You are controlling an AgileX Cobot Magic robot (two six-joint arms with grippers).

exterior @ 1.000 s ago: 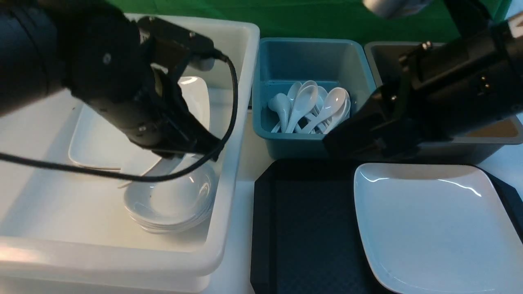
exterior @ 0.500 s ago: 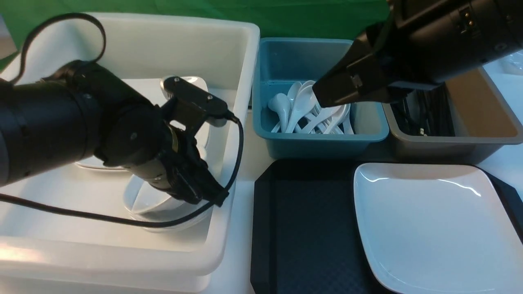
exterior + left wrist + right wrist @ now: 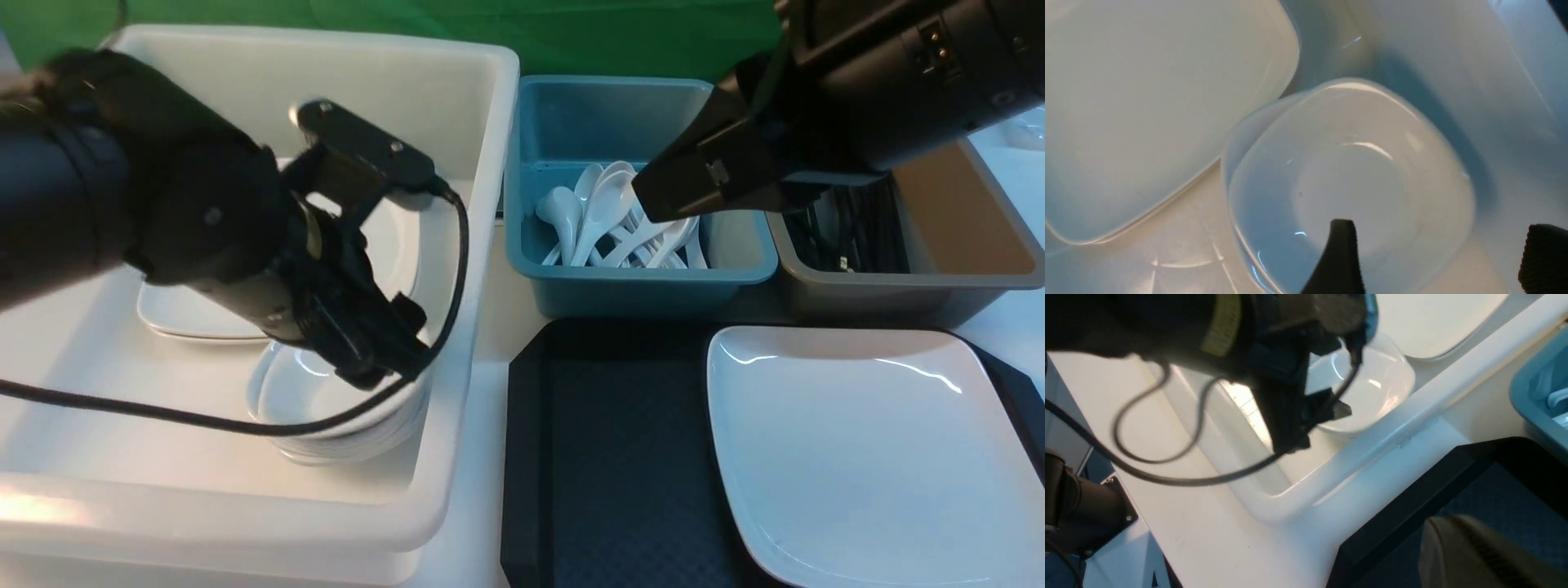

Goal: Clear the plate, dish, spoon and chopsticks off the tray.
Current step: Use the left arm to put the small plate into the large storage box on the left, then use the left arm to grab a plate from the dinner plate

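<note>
The large white plate (image 3: 865, 457) lies on the right half of the dark tray (image 3: 604, 457); the tray's left half is bare. My left gripper (image 3: 384, 367) is open and empty inside the white bin, just above a stack of small white dishes (image 3: 318, 400). In the left wrist view the dishes (image 3: 1347, 171) lie right below the open gripper (image 3: 1439, 249). My right gripper (image 3: 653, 196) is shut and empty, held high over the teal bin of white spoons (image 3: 620, 212). In the right wrist view it (image 3: 1470, 555) hangs over the tray (image 3: 1494, 490). Black chopsticks (image 3: 849, 229) lie in the grey bin.
The big white bin (image 3: 245, 523) on the left also holds flat white plates (image 3: 188, 318) behind the dishes. The teal bin (image 3: 653, 286) and the grey bin (image 3: 898, 294) stand behind the tray. A green backdrop closes the far side.
My right arm rose from the tray's back edge to above the teal bin. My left gripper lowered a tilted dish onto the stack, let go, and now sits slightly higher.
</note>
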